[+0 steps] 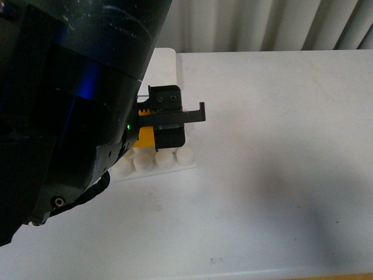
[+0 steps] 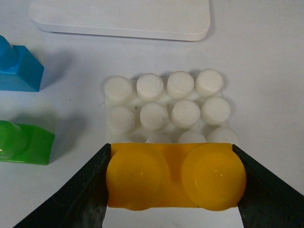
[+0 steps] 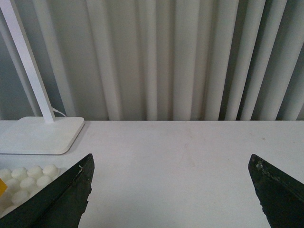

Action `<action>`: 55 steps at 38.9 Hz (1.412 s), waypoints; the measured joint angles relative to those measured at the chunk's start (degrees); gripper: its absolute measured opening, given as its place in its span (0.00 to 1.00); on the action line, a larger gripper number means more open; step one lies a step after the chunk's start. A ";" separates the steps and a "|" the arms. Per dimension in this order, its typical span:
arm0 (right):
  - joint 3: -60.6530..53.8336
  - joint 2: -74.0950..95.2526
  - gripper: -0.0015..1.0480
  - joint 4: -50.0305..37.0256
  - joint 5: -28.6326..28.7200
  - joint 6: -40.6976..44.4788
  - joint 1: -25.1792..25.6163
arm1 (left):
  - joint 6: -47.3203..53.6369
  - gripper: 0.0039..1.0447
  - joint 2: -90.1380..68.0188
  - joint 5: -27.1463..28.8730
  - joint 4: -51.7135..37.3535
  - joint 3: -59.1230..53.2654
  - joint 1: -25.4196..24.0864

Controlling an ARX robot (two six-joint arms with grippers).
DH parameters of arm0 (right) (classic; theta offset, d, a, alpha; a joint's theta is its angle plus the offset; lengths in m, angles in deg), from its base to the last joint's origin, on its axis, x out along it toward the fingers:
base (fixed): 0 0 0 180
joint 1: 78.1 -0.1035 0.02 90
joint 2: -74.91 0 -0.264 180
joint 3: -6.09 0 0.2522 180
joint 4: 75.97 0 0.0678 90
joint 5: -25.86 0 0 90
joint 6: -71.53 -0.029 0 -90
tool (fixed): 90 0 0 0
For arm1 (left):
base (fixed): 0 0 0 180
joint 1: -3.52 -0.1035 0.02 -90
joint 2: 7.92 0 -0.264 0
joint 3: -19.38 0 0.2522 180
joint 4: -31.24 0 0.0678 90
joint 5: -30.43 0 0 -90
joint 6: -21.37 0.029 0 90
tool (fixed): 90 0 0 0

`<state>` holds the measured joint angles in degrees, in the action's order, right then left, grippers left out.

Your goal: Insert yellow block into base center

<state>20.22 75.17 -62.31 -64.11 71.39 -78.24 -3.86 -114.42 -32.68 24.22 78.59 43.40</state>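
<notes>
1. Gripping the yellow block (image 2: 142,178) by its two short ends, the left gripper (image 1: 168,125) has its jaws clamped tight on it, block studs facing the wrist camera.
2. Block is over the base (image 2: 185,113), covering the stud rows nearest the gripper. Pressed in or just above, cannot tell.
3. Right gripper (image 3: 171,190): jaws spread wide, nothing between them, over the table (image 3: 190,152).
4. Green brick (image 2: 23,142) and blue brick (image 2: 16,66) lie off one side of the base, not touching it. Lamp stand (image 2: 118,16) is beyond the base.
</notes>
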 joint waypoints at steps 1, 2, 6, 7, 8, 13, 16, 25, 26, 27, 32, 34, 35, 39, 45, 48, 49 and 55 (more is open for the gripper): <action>0.00 0.00 0.91 0.00 0.00 0.00 0.00 | -0.13 0.62 -0.57 -0.02 0.00 0.26 0.00; 0.00 0.00 0.91 0.00 0.00 0.00 0.00 | -0.15 0.62 -1.09 0.00 -0.02 0.52 -0.02; 0.00 0.00 0.91 0.00 0.00 0.00 0.00 | -0.17 0.62 -3.26 -0.17 -0.33 1.73 -0.24; 0.00 0.00 0.91 0.00 0.00 0.00 0.00 | -0.15 0.62 -3.67 -0.22 -0.42 1.95 -0.33; 0.00 0.00 0.91 0.00 0.00 0.00 0.00 | -0.15 0.62 -3.89 -0.26 -0.48 2.10 -0.39; 0.00 0.00 0.91 0.00 -0.02 0.00 0.00 | -0.07 0.62 -4.79 -0.52 -0.72 3.04 -0.68; 0.00 0.00 0.91 0.00 0.00 0.00 0.00 | -0.07 0.62 -5.18 -0.52 -0.79 3.45 -0.79; 0.00 0.00 0.91 0.00 0.00 0.00 0.00 | 0.07 0.62 -6.49 -1.14 -0.87 4.39 -0.92; 0.00 0.00 0.91 0.00 0.00 0.00 0.00 | 0.07 0.62 -6.73 -1.31 -0.90 4.55 -0.92; 0.00 0.00 0.91 0.00 -0.02 0.00 0.00 | 0.09 0.62 -6.95 -1.38 -0.92 4.66 -0.92; 0.00 0.00 0.91 0.00 -0.02 0.00 0.00 | 0.11 0.62 -7.91 -1.55 -0.92 5.07 -0.92; 0.00 0.00 0.91 0.00 0.00 0.00 0.00 | 0.11 0.62 -8.24 -1.60 -0.92 5.29 -0.92; 0.00 0.00 0.91 0.00 0.00 0.00 0.00 | 0.11 0.62 -8.39 -1.60 -0.92 5.42 -0.92; 0.00 0.00 0.91 0.00 -0.02 0.00 0.00 | 0.11 0.62 -8.90 -1.70 -0.98 5.88 -0.92; 0.00 0.00 0.91 0.00 0.00 0.00 0.00 | 0.13 0.62 -9.53 -1.97 -1.05 6.49 -1.01; 0.00 0.00 0.91 0.00 0.00 0.00 0.00 | 0.11 0.62 -9.57 -1.99 -1.09 6.51 -1.01; 0.00 0.00 0.91 0.00 -0.02 0.00 0.00 | 0.13 0.62 -9.62 -1.99 -1.11 6.51 -1.01; 0.00 0.00 0.91 0.00 0.00 0.00 0.00 | -0.33 0.62 -9.75 -2.03 -1.11 6.60 -1.01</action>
<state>20.22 75.17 -62.31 -64.11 71.39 -78.24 -4.19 -124.17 -34.71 23.11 85.19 42.39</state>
